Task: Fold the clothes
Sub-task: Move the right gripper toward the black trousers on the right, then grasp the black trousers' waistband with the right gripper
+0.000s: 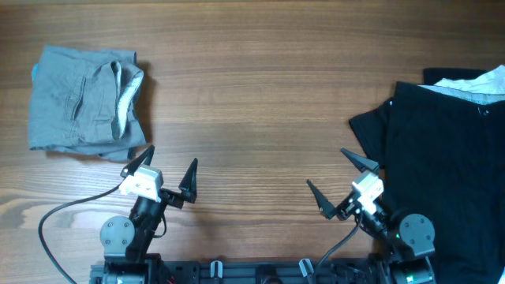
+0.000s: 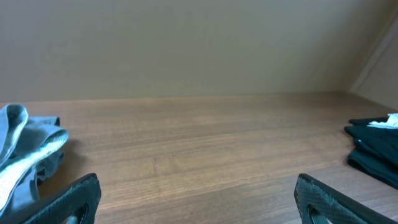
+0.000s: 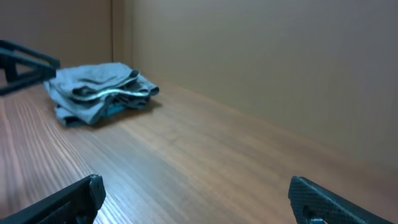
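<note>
A folded grey garment (image 1: 83,101) lies at the table's far left; it also shows in the left wrist view (image 2: 25,152) and in the right wrist view (image 3: 99,92). A pile of black clothes (image 1: 446,166) with a white piece on top (image 1: 473,83) lies at the right; its edge shows in the left wrist view (image 2: 376,146). My left gripper (image 1: 170,170) is open and empty near the front edge, just below the grey garment. My right gripper (image 1: 335,181) is open and empty, just left of the black pile.
The wooden table (image 1: 252,102) lies bare between the two piles. A cable (image 1: 59,213) loops at the front left beside the left arm's base. A plain wall stands behind the table in both wrist views.
</note>
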Controlling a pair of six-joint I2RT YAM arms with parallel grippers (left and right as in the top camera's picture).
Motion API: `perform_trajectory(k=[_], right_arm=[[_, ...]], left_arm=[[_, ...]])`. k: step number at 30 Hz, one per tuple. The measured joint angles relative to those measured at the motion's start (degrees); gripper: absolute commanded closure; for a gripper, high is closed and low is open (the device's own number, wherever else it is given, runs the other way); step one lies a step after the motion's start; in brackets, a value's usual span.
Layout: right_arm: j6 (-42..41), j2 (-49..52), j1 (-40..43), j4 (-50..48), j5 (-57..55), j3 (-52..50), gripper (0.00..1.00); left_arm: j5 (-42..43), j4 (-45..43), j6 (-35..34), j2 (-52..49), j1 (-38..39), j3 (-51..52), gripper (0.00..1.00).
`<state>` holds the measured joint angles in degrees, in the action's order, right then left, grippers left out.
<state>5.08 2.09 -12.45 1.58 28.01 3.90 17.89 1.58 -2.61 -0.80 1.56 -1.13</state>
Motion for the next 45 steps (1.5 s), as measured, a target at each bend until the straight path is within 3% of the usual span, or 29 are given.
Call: perform_trajectory(k=[3,6,10,16,20,22,27,29,32,36,41,45], right_arm=[[-4.5,4.7,0.0,6.0,-0.8,6.2,0.0],[-7.2,15.2,0.0,16.6,-1.7,16.9,0.0],[-9.3,36.0,0.0,30.3,-2.4,36.4,0.0],[-9.4,60.1,0.0,51.0,-2.6,64.4,0.0],[-8.5,68.7,0.0,54.3,-4.4,75.8,0.0],[-11.4,71.1,0.7,54.1,-10.4,77.4,0.0],[-19.3,78.5,9.9,53.7,-24.8,77.9,0.19],[-23.3,85.0,17.2,51.1,-28.9,78.0,0.24],[-26.3,93.1,24.5,45.2,-29.4,78.0,0.28],[-26.9,102.5,27.6,38.8,-28.0,78.0,0.46],[-26.6,113.3,27.3,34.1,-27.4,78.0,0.5],[-24.3,116.1,26.6,32.5,-27.4,78.0,0.42]], left_arm=[[-0.1,4.3,0.0,-2.1,0.0,-5.0,0.0],[-0.8,12.3,0.0,-11.1,0.0,-16.9,0.0],[-1.1,23.0,0.0,-27.9,0.0,-34.2,0.0],[-0.9,49.6,0.0,-56.3,0.0,-66.1,0.0],[-0.4,62.1,0.2,-71.8,0.0,-82.2,0.0],[0.4,62.7,0.2,-75.3,0.0,-84.3,0.0],[3.8,62.0,0.2,-78.2,0.0,-84.6,0.0],[4.7,61.4,0.2,-78.2,0.0,-84.8,0.0],[5.1,60.9,0.2,-78.2,0.0,-84.8,0.0],[5.5,60.9,0.2,-78.2,0.1,-84.8,0.0],[5.6,61.0,0.2,-78.2,0.2,-84.8,0.0],[5.7,61.0,0.2,-78.2,0.2,-84.8,0.0]])
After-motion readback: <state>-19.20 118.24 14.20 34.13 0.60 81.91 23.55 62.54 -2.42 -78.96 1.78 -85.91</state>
